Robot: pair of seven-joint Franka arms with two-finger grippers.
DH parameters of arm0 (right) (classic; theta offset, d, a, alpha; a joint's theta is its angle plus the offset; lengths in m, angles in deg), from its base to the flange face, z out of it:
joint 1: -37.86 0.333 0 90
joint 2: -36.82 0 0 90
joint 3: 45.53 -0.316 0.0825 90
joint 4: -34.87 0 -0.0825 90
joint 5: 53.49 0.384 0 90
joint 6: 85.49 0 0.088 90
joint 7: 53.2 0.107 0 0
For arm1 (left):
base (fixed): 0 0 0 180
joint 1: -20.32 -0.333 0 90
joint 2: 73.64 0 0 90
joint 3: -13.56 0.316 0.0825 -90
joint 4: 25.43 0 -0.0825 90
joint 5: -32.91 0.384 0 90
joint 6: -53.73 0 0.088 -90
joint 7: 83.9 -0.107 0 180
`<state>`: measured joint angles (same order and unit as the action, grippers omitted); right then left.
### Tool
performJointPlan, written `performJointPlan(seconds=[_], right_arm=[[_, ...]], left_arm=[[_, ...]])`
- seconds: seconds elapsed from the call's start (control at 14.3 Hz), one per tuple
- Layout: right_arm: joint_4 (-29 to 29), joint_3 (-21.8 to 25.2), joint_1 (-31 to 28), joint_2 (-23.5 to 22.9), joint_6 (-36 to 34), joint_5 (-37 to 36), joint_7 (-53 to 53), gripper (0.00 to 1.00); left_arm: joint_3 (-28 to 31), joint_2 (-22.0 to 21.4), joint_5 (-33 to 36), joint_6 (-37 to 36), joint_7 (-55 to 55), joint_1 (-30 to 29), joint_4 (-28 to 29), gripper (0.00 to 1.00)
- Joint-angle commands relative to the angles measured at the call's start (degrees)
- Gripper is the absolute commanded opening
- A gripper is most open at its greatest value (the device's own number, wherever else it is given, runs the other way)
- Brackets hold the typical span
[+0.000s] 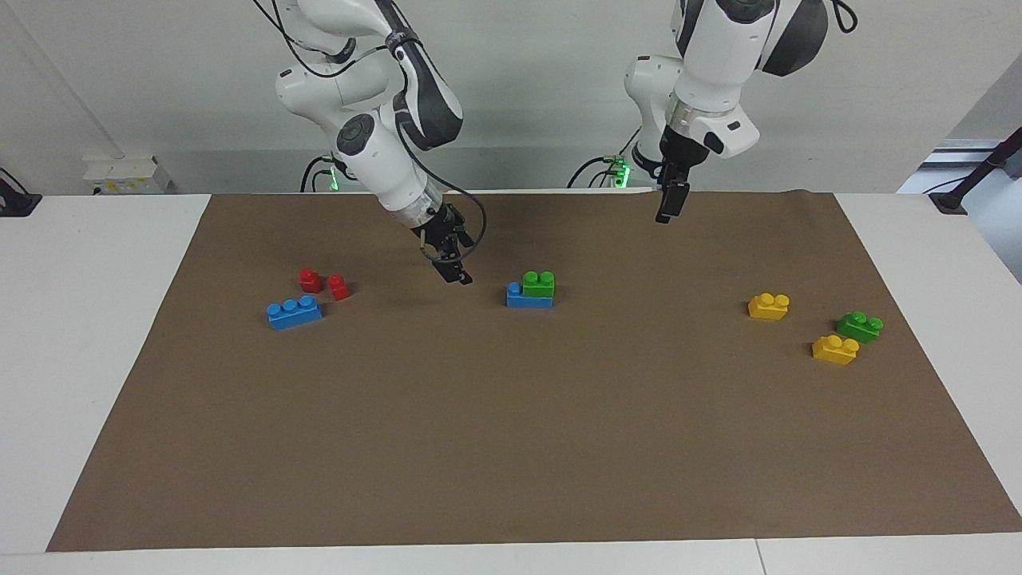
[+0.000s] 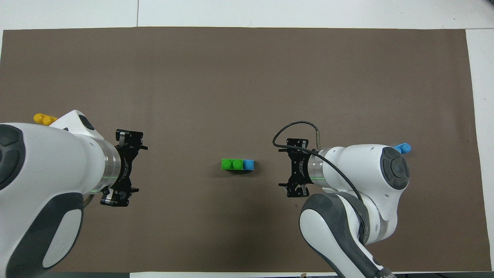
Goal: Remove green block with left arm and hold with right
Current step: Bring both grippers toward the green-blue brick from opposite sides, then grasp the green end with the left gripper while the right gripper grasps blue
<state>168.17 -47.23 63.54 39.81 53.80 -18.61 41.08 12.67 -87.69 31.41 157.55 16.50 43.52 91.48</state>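
The green block (image 1: 539, 284) is a small, bright lime-green plastic brick with two round studs on top. It sits upright, pressed onto a longer blue brick (image 1: 528, 298), covering the part of it toward the left arm's end of the worktop and leaving one blue stud bare at the other end. The stacked pair rests flat on the brown mat (image 1: 511, 447) near the middle of the worktop, with nothing touching it.
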Motion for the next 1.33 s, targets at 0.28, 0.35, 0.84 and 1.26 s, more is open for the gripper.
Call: performJointPlan(seconds=[0.28, 0.35, 0.84, 1.26], right_arm=[[1.97, 0.11, 3.05, -1.4, 5.89, 4.5, 0.11, 1.0], [1.88, 0.11, 3.14, -2.02, 6.34, 4.67, 0.03, 1.0], [0.92, 0.11, 3.84, -5.44, 6.78, 8.1, -4.81, 1.0], [-2.59, 0.11, 5.69, -9.66, 7.75, 10.03, -4.99, 1.0]], left_arm=[[0.98, 8.68, -0.79, 12.87, 15.51, 6.93, 2.72, 1.0], [0.98, 10.17, -0.88, 15.16, 17.79, 7.72, 2.72, 1.0], [0.98, 17.74, -0.96, 25.72, 26.16, 9.49, 2.36, 1.0], [0.98, 20.03, -0.88, 28.45, 29.33, 11.5, 2.27, 1.0]])
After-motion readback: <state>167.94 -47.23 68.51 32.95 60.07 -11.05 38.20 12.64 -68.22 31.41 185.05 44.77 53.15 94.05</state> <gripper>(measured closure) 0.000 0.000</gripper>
